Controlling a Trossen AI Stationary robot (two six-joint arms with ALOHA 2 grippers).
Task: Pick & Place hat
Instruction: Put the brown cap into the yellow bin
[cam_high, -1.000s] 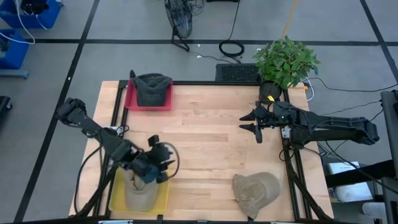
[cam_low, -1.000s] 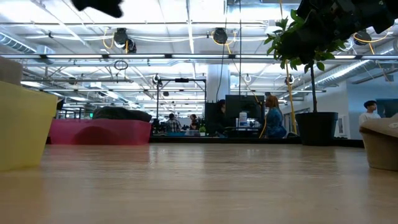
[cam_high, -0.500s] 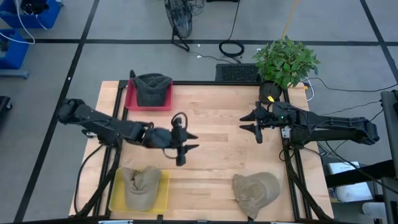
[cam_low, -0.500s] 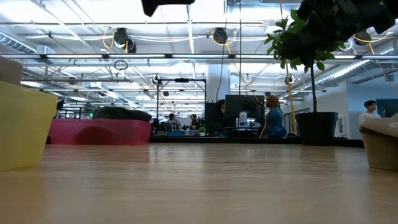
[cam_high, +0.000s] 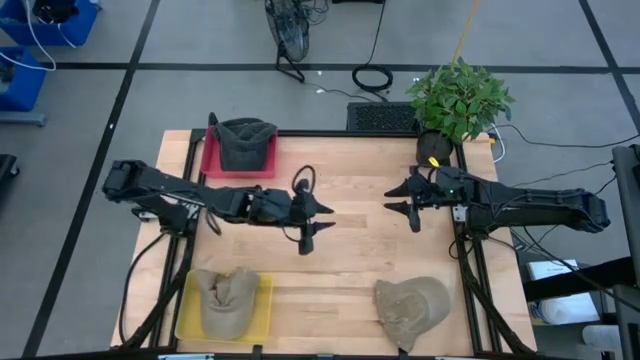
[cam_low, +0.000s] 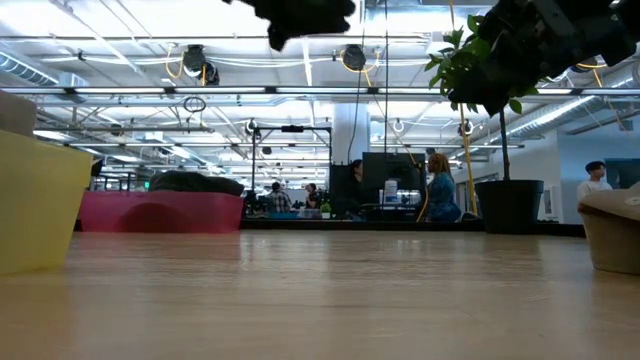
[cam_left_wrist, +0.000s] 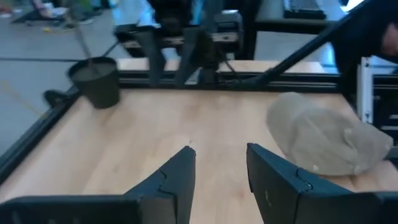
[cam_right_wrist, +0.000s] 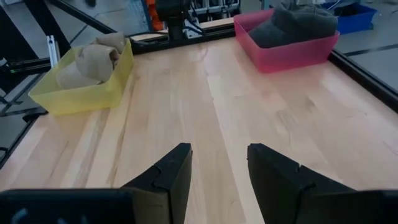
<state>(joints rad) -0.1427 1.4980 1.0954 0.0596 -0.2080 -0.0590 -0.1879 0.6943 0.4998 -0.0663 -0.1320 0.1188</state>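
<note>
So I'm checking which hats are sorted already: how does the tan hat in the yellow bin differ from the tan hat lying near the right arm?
The hat in the yellow bin sits inside the yellow bin at the table's front left; the loose tan hat lies straight on the bare wood at the front right, in no bin. The binned one looks crumpled and folded; the loose one is rounded, its dome up. Both are tan, and neither gripper touches them.

The high view looks straight down on the table (cam_high: 340, 250); the low view skims its top; both wrist views face forward over it.
</note>
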